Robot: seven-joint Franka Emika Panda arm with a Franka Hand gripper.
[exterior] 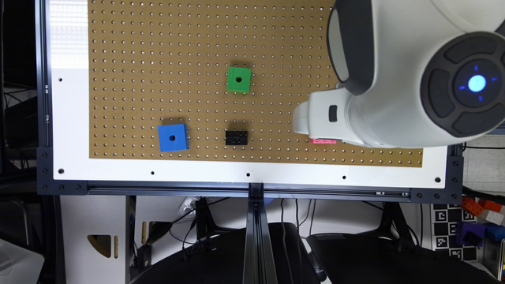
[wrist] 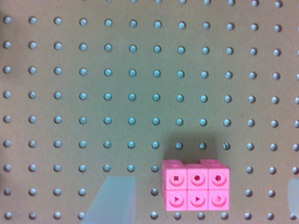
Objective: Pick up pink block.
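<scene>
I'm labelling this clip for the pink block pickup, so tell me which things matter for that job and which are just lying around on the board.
Part of the job:
- pink block, lying flat on the pegboard
- gripper, fingers open either side of the block

Just lying about:
- black brick
- blue cube
- green cube

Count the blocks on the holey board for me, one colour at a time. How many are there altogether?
Green block: 1
Blue block: 1
Black block: 1
Pink block: 1, partly tucked under the robot arm in the exterior view
Total: 4 blocks on the pegboard
</scene>
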